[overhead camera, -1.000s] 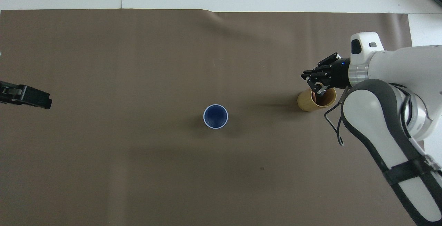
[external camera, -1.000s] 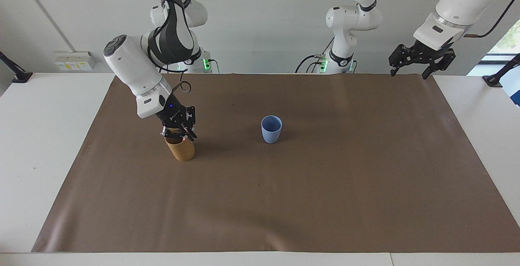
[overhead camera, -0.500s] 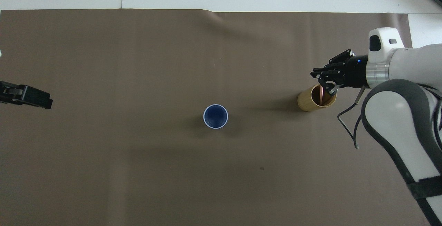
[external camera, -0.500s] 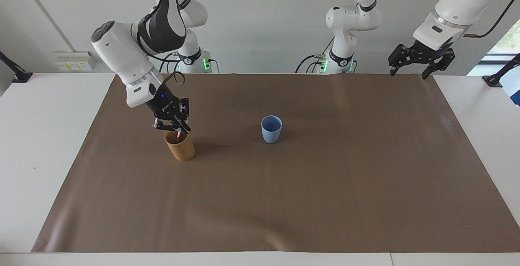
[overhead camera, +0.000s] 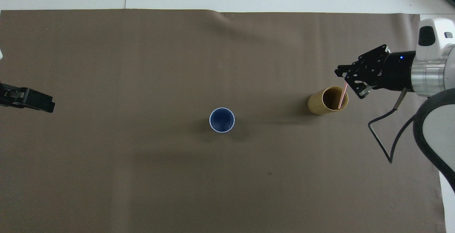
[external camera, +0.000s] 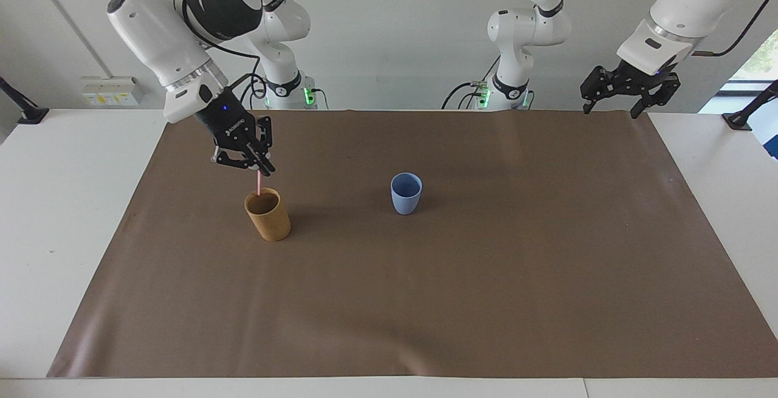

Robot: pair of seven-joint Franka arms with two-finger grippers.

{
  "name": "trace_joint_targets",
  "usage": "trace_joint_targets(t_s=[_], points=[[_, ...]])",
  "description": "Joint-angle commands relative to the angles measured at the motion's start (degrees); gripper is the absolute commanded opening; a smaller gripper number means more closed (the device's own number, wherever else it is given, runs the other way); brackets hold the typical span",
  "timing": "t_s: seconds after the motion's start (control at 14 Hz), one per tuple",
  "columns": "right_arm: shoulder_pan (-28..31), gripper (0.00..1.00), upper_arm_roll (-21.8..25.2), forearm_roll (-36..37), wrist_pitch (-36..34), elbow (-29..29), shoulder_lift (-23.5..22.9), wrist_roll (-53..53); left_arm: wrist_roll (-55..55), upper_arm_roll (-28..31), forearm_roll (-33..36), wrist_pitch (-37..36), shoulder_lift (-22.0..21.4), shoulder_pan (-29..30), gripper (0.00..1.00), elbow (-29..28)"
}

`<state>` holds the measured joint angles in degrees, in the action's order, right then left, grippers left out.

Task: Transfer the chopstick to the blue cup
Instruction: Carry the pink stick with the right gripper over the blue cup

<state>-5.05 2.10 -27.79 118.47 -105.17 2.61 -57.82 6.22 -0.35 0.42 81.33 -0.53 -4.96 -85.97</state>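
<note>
The right gripper is clenched on the top end of the chopstick, directly over the tan cup. The stick is held near-upright, its lower end apparently level with the tan cup's rim in the facing view; in the overhead view the tip is seen over the rim's edge, so full clearance cannot be confirmed. The tan cup is taken as the landmark: it stands on the brown mat toward the right arm's end. The blue cup is placed well apart from the tan cup, toward the left arm's end and about as near to the robots; nothing is seen inside it. The left gripper is released and parked in the air over the mat's edge at the left arm's end, waiting. Status judged: grasp done, extraction nearly done. Left to do: lift clear, carry sideways over the blue cup, lower in, release.
</note>
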Motion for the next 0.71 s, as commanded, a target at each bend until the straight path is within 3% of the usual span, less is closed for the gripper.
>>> trace_joint_targets(t_s=[0.0,0.36,0.64], points=[[0.48,0.00,-0.61,-4.71,-1.93,2.42,0.46,3.49,0.02,-0.09,0.46,0.76,-1.23,-0.14,1.00,-1.57],[-2.76,0.00,-1.83,-7.10,-0.44,4.98,-0.41,9.99,0.02,-0.09,0.46,0.67,-1.23,-0.23,1.00,-1.57],[-13.11,0.00,-2.46,-3.61,9.65,5.15,-0.59,26.74,0.02,-0.09,0.37,0.76,-1.23,-0.23,1.00,-1.48]])
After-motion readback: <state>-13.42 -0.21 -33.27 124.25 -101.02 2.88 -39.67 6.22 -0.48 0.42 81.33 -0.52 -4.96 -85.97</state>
